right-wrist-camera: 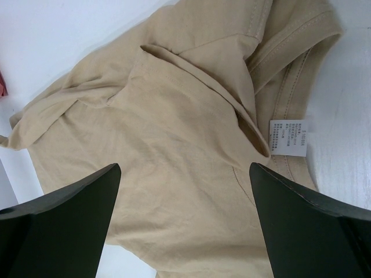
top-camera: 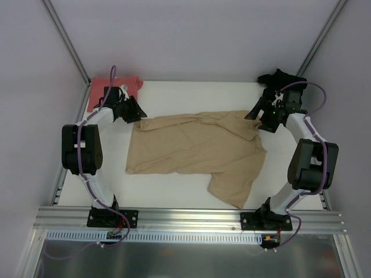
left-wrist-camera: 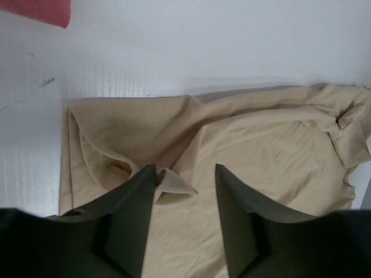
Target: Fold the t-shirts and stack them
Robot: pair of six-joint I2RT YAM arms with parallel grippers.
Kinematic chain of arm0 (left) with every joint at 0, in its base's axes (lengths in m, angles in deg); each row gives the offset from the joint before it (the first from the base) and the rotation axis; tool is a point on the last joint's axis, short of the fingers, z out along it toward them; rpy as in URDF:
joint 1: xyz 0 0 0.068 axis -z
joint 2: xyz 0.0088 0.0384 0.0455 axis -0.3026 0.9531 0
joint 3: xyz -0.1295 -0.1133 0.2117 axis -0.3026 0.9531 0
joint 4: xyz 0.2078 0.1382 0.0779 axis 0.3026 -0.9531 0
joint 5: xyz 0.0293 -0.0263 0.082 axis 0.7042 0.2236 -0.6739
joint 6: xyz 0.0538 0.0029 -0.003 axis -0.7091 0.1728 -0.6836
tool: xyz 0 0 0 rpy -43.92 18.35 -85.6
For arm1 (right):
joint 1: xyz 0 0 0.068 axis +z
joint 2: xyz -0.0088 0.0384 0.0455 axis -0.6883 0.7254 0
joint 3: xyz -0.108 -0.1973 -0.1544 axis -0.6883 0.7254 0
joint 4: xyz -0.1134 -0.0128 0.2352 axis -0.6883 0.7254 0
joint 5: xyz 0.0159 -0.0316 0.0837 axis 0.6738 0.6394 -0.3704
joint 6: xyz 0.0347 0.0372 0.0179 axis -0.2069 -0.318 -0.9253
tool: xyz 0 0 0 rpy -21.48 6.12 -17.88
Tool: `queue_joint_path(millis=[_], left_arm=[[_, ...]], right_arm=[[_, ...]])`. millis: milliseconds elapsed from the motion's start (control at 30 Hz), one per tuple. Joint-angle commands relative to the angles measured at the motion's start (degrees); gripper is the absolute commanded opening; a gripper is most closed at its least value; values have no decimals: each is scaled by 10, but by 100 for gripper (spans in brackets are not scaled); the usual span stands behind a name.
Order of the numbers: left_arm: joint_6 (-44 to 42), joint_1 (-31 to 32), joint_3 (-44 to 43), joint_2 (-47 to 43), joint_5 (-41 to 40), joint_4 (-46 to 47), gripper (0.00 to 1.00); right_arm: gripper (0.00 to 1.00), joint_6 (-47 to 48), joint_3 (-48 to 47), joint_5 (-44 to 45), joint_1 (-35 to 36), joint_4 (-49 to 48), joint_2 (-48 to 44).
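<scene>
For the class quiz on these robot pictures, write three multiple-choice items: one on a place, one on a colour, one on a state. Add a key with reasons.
1. Where on the table does the salmon-red shirt lie?
A. near right edge
B. far left corner
C. middle

2. What colour is the spread-out shirt?
A. black
B. white
C. tan-beige

3. How do the jaws of the right gripper stand?
A. wide open over the spread-out shirt
B. shut on the spread-out shirt
C. shut on the salmon-red shirt

Key:
1 B: the top view shows it folded at the far left corner.
2 C: all three views show beige cloth.
3 A: the right wrist view shows a wide gap with cloth beneath and nothing gripped.
</scene>
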Motion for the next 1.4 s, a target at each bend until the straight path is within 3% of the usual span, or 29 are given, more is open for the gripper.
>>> queue_joint_path(millis=[0,33,167,400,1133,1367], left_arm=[[-11,4,-10,-11,5,-20,39],[-13,5,-10,-12,3,-22,31],[-16,4,-8,-15,-3,-30,18],[-24,5,-8,-26,-8,-42,1],[-69,4,109,-135,-68,-98,0],[-60,4,117,-133,-160,-122,0]], right_arm=[[99,4,-14,-1,-5,8,-12],[99,3,-14,-1,-5,7,-12],[99,2,-14,0,-5,8,-12],[99,2,-15,0,-5,13,-11],[99,-6,-17,-8,-5,8,-8],[100,-4,-19,-8,-5,13,-8]])
